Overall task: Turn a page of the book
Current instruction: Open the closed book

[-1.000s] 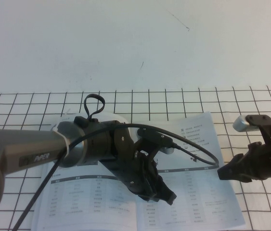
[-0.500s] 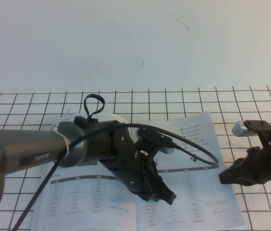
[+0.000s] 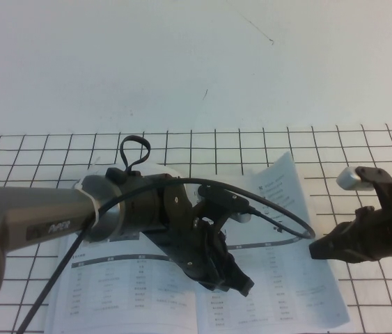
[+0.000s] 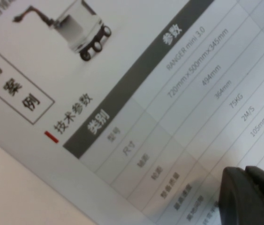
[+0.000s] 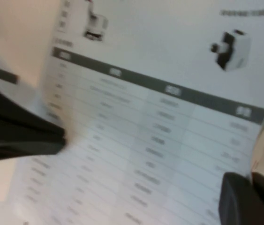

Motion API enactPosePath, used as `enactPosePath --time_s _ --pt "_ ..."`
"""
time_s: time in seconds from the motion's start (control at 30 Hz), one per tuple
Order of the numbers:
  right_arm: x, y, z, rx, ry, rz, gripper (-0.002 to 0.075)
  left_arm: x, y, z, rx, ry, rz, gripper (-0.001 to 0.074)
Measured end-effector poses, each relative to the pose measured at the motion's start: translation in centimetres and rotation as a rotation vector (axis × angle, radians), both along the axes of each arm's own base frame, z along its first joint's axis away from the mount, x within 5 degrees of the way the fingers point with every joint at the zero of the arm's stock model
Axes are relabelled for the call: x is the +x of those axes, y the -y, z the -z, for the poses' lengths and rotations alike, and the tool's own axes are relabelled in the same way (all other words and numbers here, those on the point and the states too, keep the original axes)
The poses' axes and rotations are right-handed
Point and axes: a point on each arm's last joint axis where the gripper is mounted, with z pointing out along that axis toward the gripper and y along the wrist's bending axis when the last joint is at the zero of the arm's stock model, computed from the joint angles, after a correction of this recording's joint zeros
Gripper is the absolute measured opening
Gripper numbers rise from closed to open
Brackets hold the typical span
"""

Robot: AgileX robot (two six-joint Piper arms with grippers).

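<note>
The book (image 3: 133,285) lies open on the gridded table. The page (image 3: 286,229) is its right-hand leaf, white with a dark-headed table (image 5: 160,117). Its outer edge is raised off the table. My right gripper (image 3: 315,252) is at that edge, shut on the page, and the paper runs between its fingers (image 5: 251,197). My left gripper (image 3: 241,284) is shut with nothing held. Its tips rest on the book near the spine, over the printed table of the right leaf (image 4: 246,187).
The left arm (image 3: 112,212) and its cable loop (image 3: 279,223) lie across the middle of the book. The black-lined grid mat (image 3: 390,146) extends to the right and behind. Beyond it is a plain white surface (image 3: 182,62).
My right gripper has shut on the page's outer edge and drawn slightly inward. The page's edge and far corner have lifted and shifted left. The left arm has not moved.
</note>
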Motion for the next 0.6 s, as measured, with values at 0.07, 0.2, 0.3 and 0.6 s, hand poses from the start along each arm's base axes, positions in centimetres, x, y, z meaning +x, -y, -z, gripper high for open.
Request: enactPosePath --time_s 0.07,0.2,0.3,0.6 --pt "-0.3 -0.4 -1.0 0.062 0.001 -0.014 0.0003 0.0 0.0 0.0 0.000 0.000 0.001 -0.0003" --pt "-0.7 -1.2 -2.3 0.146 -0.004 -0.044 0.0003 0.0 0.0 0.0 0.003 0.010 0.022 -0.0003" --pt "-0.8 -1.3 -2.5 0.166 -0.021 -0.032 0.0002 0.0 0.0 -0.2 0.005 0.022 0.045 -0.0004" --pt "-0.8 -1.7 -3.2 0.236 -0.075 -0.032 0.0001 -0.3 -0.6 -5.8 -0.057 0.202 0.068 -0.0003"
